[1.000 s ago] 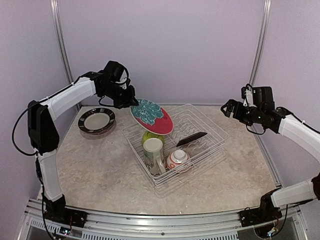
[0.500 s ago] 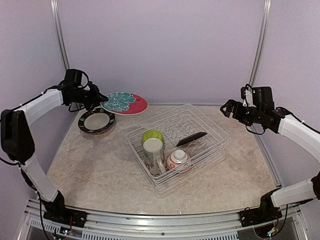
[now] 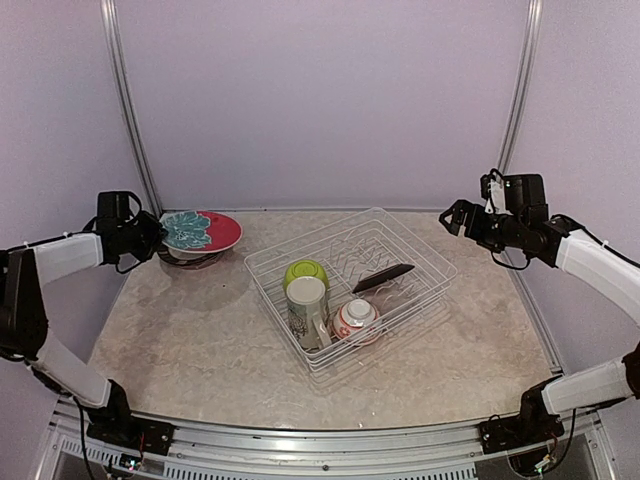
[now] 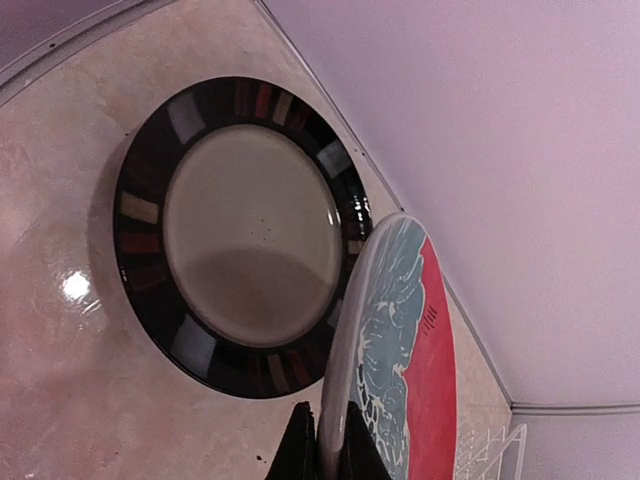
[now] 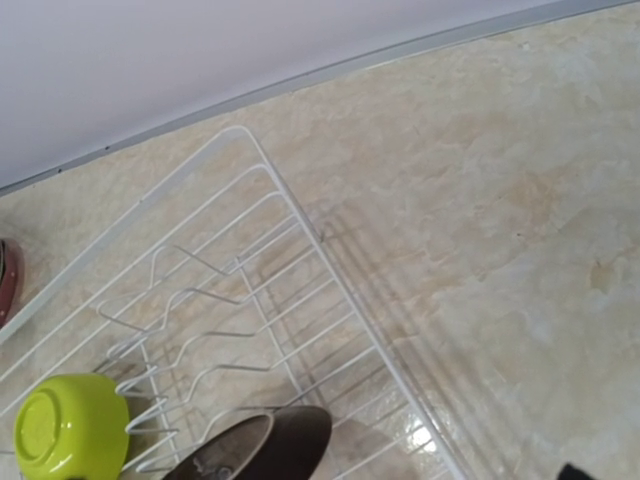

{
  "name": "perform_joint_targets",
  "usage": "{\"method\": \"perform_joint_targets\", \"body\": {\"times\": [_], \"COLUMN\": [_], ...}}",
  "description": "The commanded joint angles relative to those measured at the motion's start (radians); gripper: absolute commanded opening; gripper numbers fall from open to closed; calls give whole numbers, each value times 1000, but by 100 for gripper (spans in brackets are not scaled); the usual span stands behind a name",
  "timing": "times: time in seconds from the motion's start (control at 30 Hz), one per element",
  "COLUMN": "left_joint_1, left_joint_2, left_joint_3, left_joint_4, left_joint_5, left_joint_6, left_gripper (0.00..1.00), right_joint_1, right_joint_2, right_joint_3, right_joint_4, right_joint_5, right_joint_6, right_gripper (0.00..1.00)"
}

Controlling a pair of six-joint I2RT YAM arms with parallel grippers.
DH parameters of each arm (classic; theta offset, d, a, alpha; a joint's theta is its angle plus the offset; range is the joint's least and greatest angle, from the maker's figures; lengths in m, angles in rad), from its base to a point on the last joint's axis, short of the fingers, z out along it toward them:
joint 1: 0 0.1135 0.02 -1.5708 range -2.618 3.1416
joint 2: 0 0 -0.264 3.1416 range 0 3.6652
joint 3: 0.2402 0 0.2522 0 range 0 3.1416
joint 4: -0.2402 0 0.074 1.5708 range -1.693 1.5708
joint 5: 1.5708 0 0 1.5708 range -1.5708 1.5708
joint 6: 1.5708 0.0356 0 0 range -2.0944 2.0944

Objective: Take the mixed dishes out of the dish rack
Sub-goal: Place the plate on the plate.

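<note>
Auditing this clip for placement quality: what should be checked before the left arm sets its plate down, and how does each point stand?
1. Grip: the left pincer clamps the red plate by its rim: ok.
2. Landing spot: the black-rimmed plate lies flat with nothing in it: ok.
3. Position: in the top view the red plate overlaps the black-rimmed plate: ok.
4. Gap between the two plates: cannot tell.
5. The red plate is out of the dish rack and apart from it: ok.
6. The right pincer is far from the drop spot: ok.
</note>
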Motion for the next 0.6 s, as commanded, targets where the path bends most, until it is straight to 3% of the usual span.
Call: {"method": "perform_joint_targets", "body": {"times": [0.0,0.57], "left_joint_1": [1,95], "left_joint_2": [-31,305], "left_joint_3": [-34,36], "left_joint_4": [330,510], "left_joint_5": [-158,-25], "left_joint_6": [-83,-158], "left_gripper": [0,0], "right_joint_1": [-9,-4], "right_joint_2": [4,-8], "right_joint_3": [-5,-11], "right_joint_4": [5,-22], "right_joint_5": [-11,-11], "right_joint_6": [7,-36], "right_gripper": [100,100]}}
